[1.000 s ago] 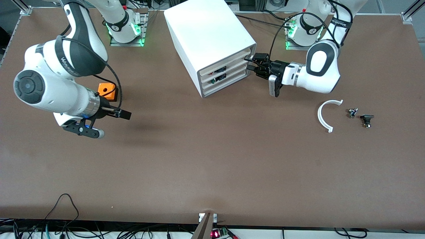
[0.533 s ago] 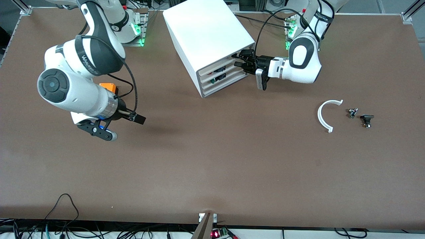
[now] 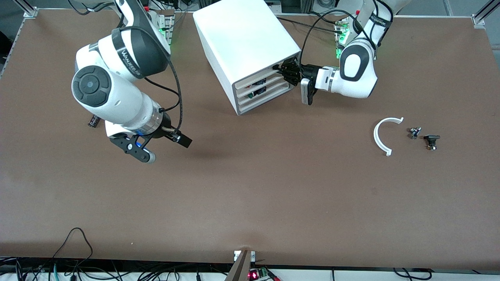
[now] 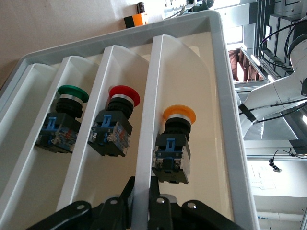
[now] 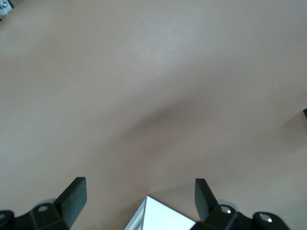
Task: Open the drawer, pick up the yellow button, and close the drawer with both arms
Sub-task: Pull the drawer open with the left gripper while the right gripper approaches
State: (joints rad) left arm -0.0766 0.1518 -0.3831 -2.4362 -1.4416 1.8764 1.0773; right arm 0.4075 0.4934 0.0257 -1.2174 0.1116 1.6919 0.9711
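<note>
Right, you've got a plain brown worktop (image 3: pixel 250 195), matte, w/ cables along the edge nearest the front camera and alu frame posts at the corners by the arm bases. The big white cabinet (image 3: pixel 244 37) sits between the two bases, its drawer fronts angled toward the front camera. Your left claw (image 3: pixel 282 70) is pinched shut on the front edge of the top drawer (image 4: pixel 192 72); in the left wrist view its fingers (image 4: pixel 156 206) clamp that thin white lip. Inside that tray lies the orange-capped button (image 4: pixel 175 146); the next two trays hold a red-capped button (image 4: pixel 117 127) and a green-capped one (image 4: pixel 64 120).

Your right claw (image 3: pixel 166 146) hangs over bare worktop toward the right arm's end, jaws wide apart, holding nothing.

Toward the left arm's end: a white curved clip (image 3: pixel 384 134) and two small dark parts (image 3: pixel 424 138) just beside it. Broad open worktop nearer the front camera.
</note>
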